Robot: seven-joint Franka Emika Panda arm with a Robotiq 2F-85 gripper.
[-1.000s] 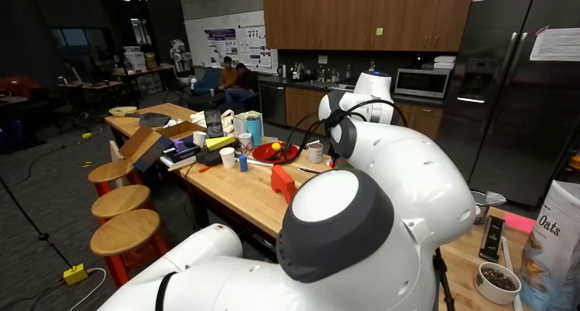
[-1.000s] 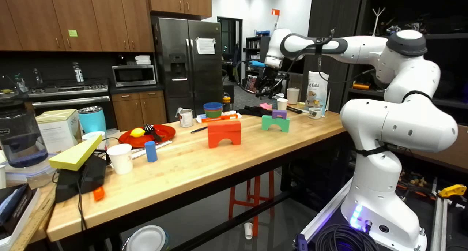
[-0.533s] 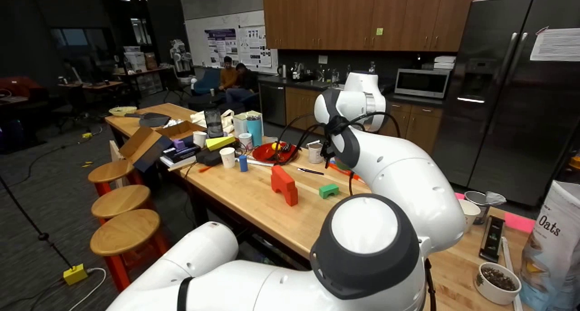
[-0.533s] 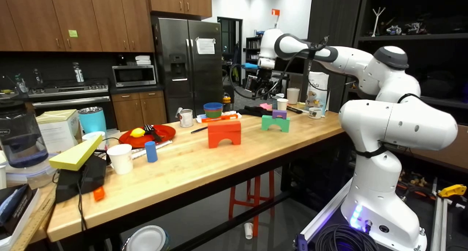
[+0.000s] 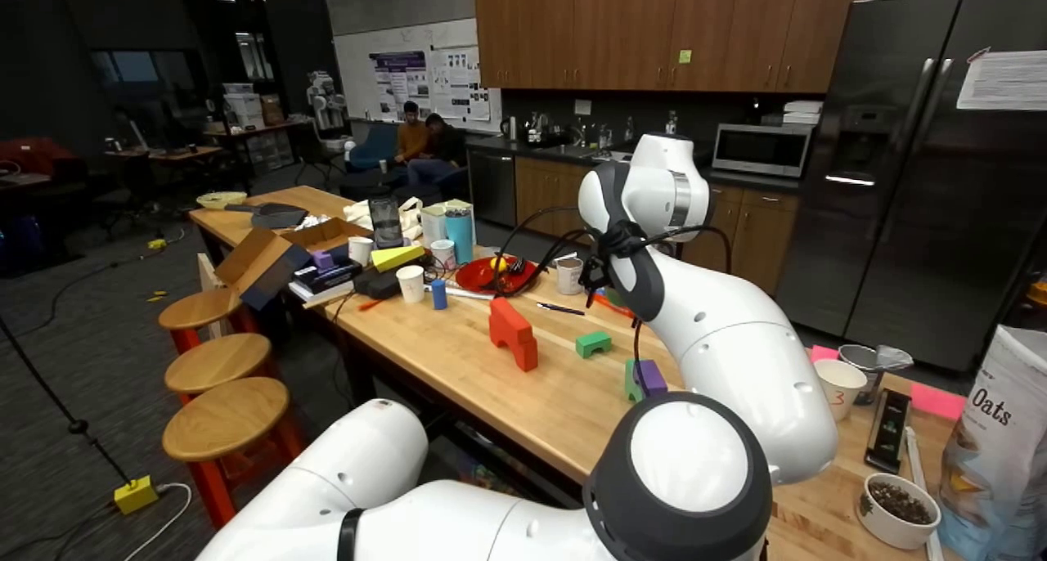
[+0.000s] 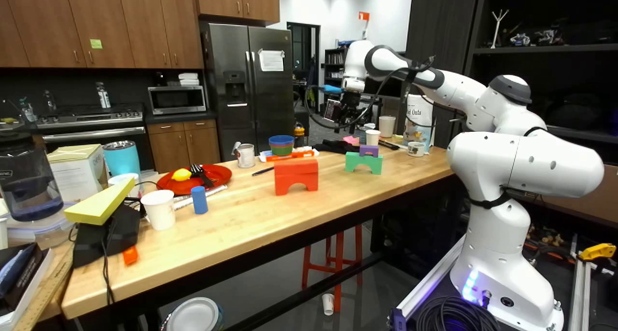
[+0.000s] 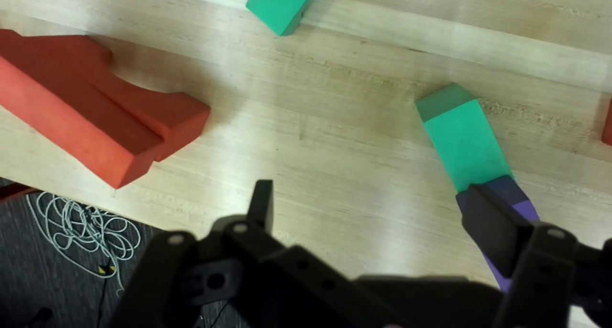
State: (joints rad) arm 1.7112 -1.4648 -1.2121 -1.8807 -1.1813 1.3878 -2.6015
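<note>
Far left in the wrist view, there's a matte red arch-shaped block near the edge of the pale wooden worktop! Moving right, a small green block sits farther in; then the black jaws, spread wide. And here, a green arch-shaped block carries a purple arch-shaped block on top, one jaw partly hiding the purple.

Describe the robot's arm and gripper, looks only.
The arm is glossy white, with rounded segments, dark grey collars and black straps. Black cables are bundled along it, a blue piece sits near the wrist, and bluish lights glow on the base. The gripper is black, with two blocky fingers and round screw heads.
</note>
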